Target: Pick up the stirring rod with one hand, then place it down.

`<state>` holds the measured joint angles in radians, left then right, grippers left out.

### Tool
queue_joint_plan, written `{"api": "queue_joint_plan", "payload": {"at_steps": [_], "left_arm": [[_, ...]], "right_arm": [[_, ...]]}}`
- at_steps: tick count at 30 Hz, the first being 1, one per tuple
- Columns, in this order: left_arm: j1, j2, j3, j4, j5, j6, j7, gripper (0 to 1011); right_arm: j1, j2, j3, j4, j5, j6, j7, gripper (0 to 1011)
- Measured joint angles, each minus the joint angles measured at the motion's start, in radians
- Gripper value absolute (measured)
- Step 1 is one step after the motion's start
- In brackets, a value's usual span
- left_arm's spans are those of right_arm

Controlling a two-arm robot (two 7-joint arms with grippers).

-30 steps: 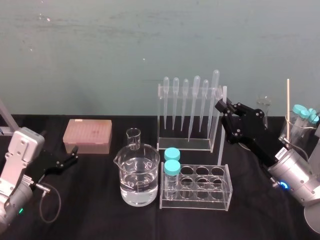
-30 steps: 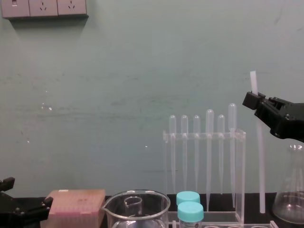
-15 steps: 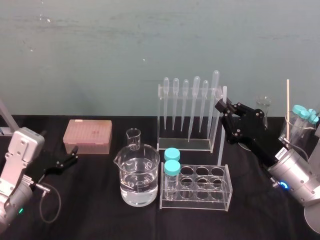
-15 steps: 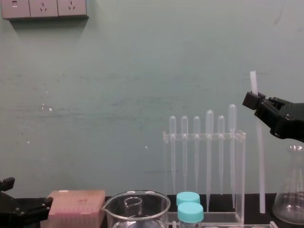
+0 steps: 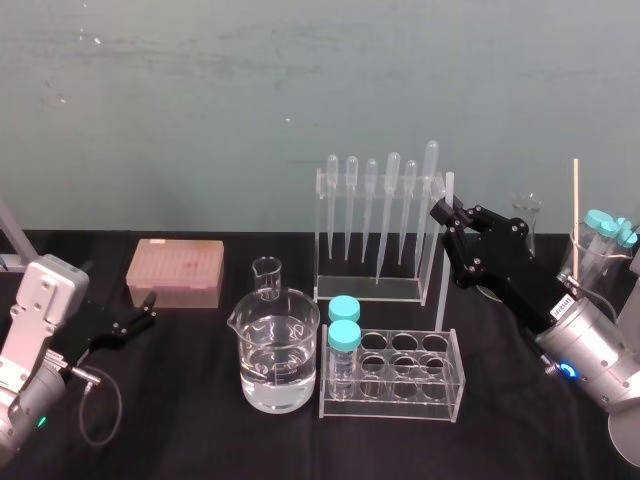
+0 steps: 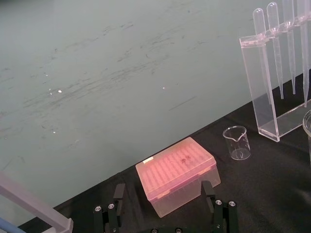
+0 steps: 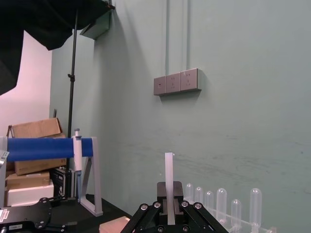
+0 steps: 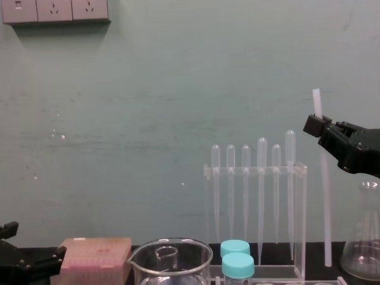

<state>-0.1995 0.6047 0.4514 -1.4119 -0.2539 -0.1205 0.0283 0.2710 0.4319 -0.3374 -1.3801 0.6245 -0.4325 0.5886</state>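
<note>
The stirring rod (image 5: 443, 240) is a thin translucent white stick standing upright just right of the pipette rack (image 5: 372, 225). My right gripper (image 5: 442, 212) is shut on it near its upper part. In the chest view the stirring rod (image 8: 325, 202) hangs down from the right gripper (image 8: 315, 124), and its lower end sits close to the black table; I cannot tell whether it touches. The right wrist view has the rod (image 7: 168, 182) rising between the pinched fingers of the right gripper (image 7: 169, 206). My left gripper (image 5: 140, 316) rests low at the left, open and empty, in front of the pink box (image 6: 175, 172).
A water-filled beaker (image 5: 276, 350) and a small beaker (image 5: 266, 275) stand at centre. A clear tube rack (image 5: 400, 375) with two blue-capped tubes is at the front. A glass flask (image 8: 363, 249) and a beaker of capped tubes (image 5: 598, 255) crowd the right side.
</note>
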Motion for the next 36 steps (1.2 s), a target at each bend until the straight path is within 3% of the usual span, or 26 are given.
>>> {"api": "queue_joint_plan", "payload": {"at_steps": [13,36], "left_arm": [[0.0,0.0,0.0,0.0,0.0,0.0,0.0,1000],[0.0,0.0,0.0,0.0,0.0,0.0,0.0,1000]], "right_arm": [[0.0,0.0,0.002,0.0,-0.001,0.001,0.001,68],[-0.041,0.01,0.031,-0.025,-0.04,0.065,0.062,69]]}}
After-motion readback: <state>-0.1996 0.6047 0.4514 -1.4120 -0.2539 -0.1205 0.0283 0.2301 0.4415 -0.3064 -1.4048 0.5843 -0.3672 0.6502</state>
